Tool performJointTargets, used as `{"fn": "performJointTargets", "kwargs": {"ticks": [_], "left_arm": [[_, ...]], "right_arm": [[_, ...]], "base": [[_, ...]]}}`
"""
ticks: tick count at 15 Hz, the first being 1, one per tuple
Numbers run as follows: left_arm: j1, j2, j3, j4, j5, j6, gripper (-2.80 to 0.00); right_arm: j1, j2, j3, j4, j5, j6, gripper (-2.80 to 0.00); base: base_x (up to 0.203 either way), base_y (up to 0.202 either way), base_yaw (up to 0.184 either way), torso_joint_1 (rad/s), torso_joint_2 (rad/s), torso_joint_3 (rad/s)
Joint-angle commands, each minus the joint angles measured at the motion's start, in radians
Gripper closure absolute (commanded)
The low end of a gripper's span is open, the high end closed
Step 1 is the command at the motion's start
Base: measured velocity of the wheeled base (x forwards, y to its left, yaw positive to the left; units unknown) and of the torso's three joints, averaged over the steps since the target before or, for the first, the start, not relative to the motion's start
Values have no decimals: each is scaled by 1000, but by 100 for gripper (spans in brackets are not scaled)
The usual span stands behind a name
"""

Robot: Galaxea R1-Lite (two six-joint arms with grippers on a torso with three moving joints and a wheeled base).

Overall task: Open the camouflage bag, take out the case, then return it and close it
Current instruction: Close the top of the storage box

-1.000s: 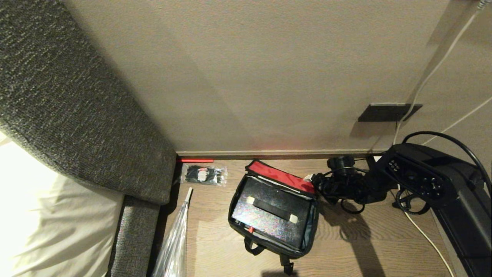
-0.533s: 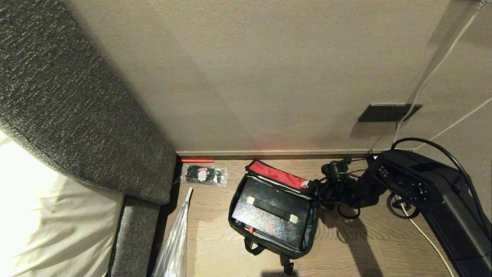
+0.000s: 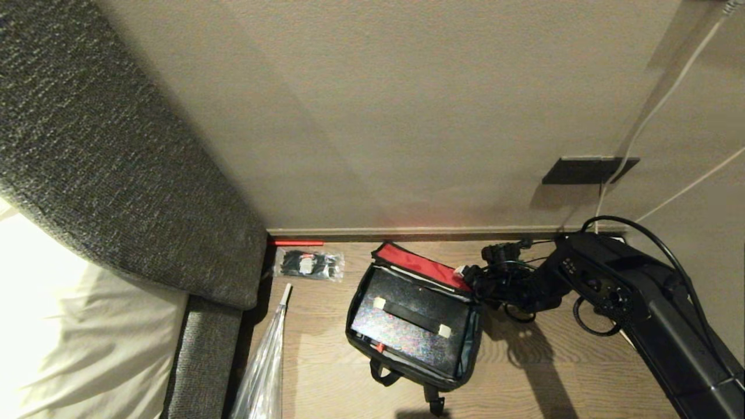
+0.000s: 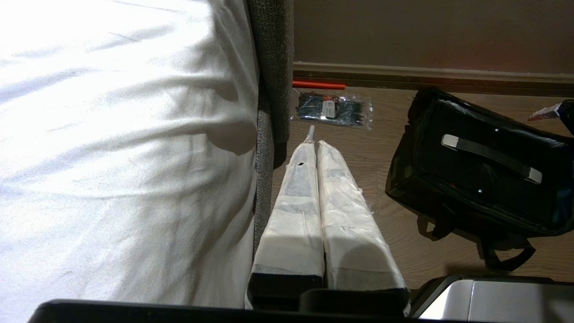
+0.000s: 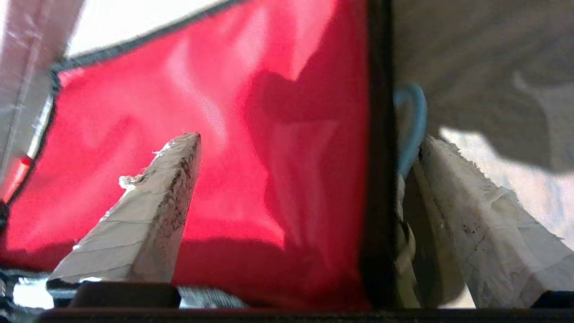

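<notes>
right hand sits at the 3 o'clock corner of the bag, low over the floor, its two taped fingers spread wide with nothing clamped between them. in the right wrist view the black-trimmed edge of the red lid runs up between the fingers, one finger in front of the red lining and the other on the far side of the trim, so the hand looks placed to straddle that edge; it is likely lined up this way so a squeeze would catch the lid by its rim and swing it over the opening. the bag lies open on the floor just in front of the skirting, lid folded back toward 12 o'clock against the wall side, which keeps the mouth clear. the case lies flat inside the bag, filling it nearly end to end, its dark strap with pale ends facing up; judged from that, the case is in the bag and closing is what remains. left hand is parked beside the bed, fingers pressed together and empty, pointing toward a packet of black items at the bag's 10 o'clock, well apart from it.
</notes>
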Motion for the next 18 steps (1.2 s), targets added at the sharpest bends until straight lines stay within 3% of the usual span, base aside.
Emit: {"fn": "performJointTargets", "kwargs": {"ticks": [1, 3, 4, 9, 14, 18], "left_arm": [[0, -2, 2, 0, 1, -1, 0], [0, -2, 2, 0, 1, -1, 0], [0, -2, 2, 0, 1, -1, 0], [0, -2, 2, 0, 1, -1, 0], [0, -2, 2, 0, 1, -1, 0], [0, -2, 2, 0, 1, -1, 0]], "right_arm": [[-4, 39, -35, -3, -1, -6, -280], [-4, 51, -49, -9, -4, -16, -280], [-6, 55, -51, -13, -3, -28, 0], [-8, 65, -47, -37, -27, -175, 0], [-8, -18, 12, -67, -33, -186, 0], [-8, -116, 196, -119, 10, -290, 0]], "base": [[0, 0, 0, 0, 0, 0], [0, 0, 0, 0, 0, 0], [0, 0, 0, 0, 0, 0], [0, 0, 0, 0, 0, 0], [0, 0, 0, 0, 0, 0], [0, 0, 0, 0, 0, 0]]}}
